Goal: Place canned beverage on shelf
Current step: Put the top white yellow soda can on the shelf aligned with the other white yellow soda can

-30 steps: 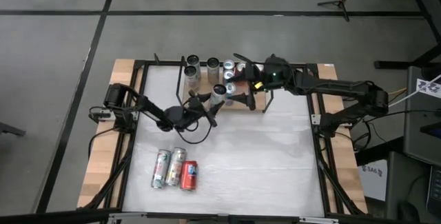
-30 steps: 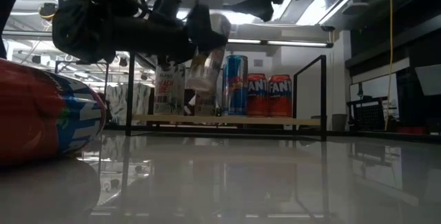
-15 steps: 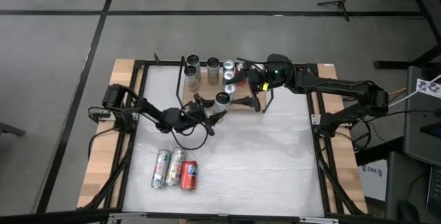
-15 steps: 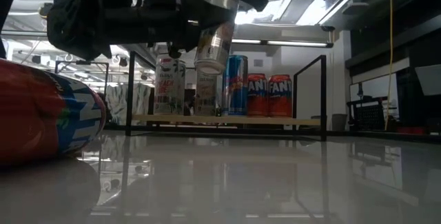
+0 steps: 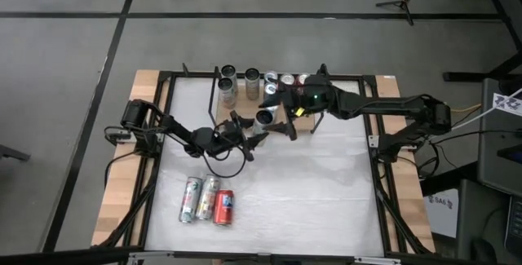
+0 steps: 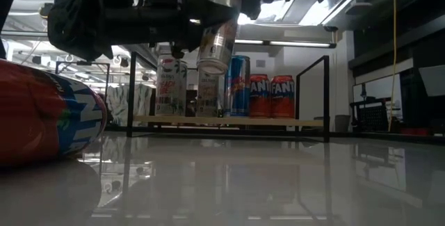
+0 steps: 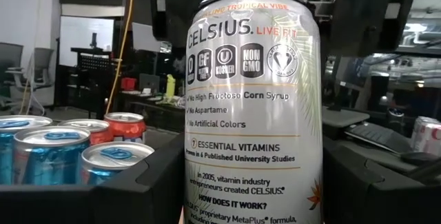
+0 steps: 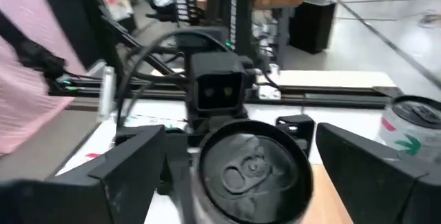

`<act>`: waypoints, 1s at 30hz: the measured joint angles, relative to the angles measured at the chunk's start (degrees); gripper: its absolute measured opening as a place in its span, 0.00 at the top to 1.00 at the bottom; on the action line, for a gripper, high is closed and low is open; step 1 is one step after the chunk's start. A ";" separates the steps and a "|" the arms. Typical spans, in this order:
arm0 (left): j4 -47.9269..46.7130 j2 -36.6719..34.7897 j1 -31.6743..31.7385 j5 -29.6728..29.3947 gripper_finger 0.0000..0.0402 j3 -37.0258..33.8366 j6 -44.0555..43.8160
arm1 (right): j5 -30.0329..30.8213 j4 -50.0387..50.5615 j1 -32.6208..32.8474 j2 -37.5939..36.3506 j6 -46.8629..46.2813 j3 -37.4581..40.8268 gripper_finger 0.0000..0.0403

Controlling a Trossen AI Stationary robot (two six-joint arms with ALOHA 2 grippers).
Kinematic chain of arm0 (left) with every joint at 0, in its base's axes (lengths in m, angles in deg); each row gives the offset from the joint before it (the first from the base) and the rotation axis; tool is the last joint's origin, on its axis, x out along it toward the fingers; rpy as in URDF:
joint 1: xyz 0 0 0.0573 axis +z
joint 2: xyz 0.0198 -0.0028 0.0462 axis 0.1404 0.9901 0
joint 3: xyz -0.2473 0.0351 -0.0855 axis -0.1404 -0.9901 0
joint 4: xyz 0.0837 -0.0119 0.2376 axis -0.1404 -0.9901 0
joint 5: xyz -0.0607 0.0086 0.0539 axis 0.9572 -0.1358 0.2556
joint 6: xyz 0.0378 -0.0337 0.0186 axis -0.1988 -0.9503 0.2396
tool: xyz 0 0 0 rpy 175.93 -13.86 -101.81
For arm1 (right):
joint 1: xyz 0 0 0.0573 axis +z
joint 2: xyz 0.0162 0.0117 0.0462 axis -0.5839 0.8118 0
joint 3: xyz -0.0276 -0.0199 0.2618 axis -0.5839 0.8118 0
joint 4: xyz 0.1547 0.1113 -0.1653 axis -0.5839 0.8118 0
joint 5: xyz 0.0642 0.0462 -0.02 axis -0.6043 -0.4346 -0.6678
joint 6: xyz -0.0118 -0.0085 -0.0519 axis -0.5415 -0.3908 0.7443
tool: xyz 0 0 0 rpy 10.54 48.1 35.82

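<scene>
Silver can [image 5: 263,117] held upright in left gripper [image 5: 254,125], just before shelf [image 5: 303,124]. Raised above board in low view. Right gripper [image 8: 241,176] spread wide, straddling can top, nearer shelf; handover judged imminent.

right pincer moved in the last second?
Yes. In the high view the right pincer has shifted left along the shelf, away from its right upright, to the can the left pincer holds.
</scene>
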 joint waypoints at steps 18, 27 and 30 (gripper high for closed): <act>-0.59 0.00 -0.02 1.91 0.42 0.04 -0.57 | 3.73 44.51 0.50 5.44 6.27 -27.21 0.09; -0.87 0.00 0.00 1.87 0.42 0.04 -1.64 | 3.24 60.12 0.50 15.87 9.94 -41.04 0.09; -1.82 0.00 0.00 1.89 0.42 0.06 -1.64 | 0.95 62.57 0.50 17.87 10.80 -44.03 0.09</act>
